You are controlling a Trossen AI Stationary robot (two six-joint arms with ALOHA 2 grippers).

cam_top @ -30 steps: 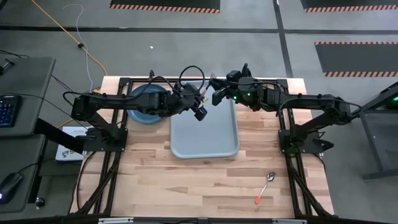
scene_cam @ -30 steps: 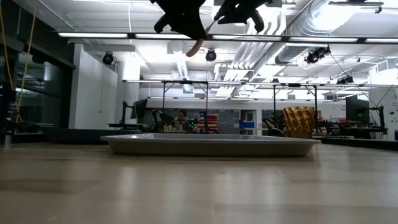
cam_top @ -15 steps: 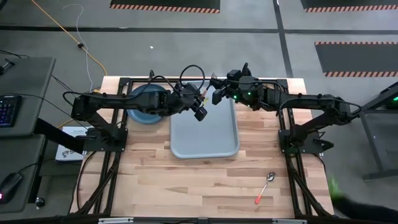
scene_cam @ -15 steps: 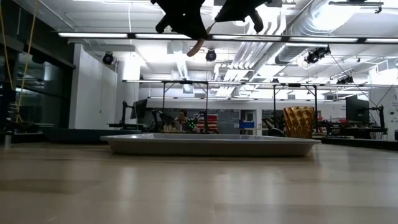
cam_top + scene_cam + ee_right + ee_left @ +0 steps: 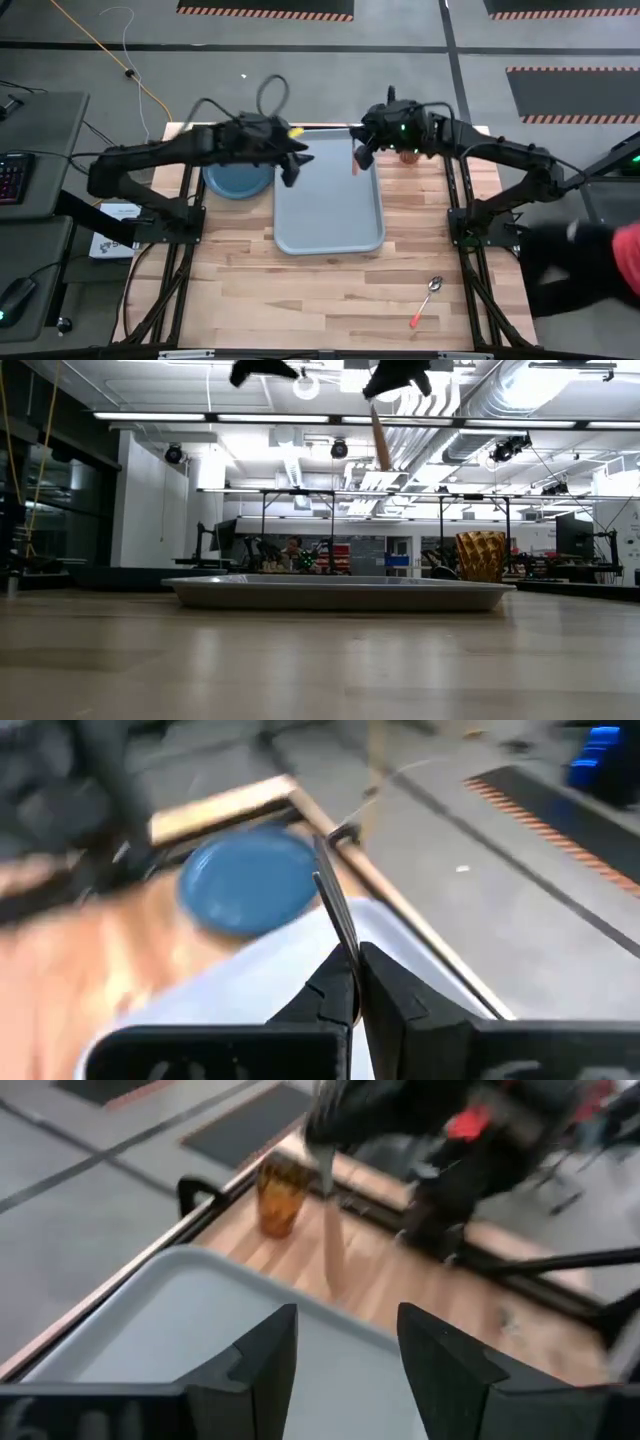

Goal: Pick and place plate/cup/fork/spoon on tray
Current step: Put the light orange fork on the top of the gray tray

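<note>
Nothing on tray [image 5: 330,205] yet. Fork [image 5: 356,163] clamped in right hand [image 5: 361,158], hanging handle-down over tray's far right edge. Left hand [image 5: 290,166] apart, holding nothing, between plate [image 5: 238,180] and tray. Plate left of tray, cup [image 5: 279,1195] beyond far right corner, spoon [image 5: 427,299] near desk front right.

A pale wooden counter [image 5: 320,290] is seen under everything. A keyboard [image 5: 12,178] and a mouse [image 5: 12,300] are placed on a dark desk [image 5: 35,250] at nine o'clock, and a yellow cable [image 5: 110,60] is trailed across the grey floor [image 5: 90,40] toward eleven o'clock.
</note>
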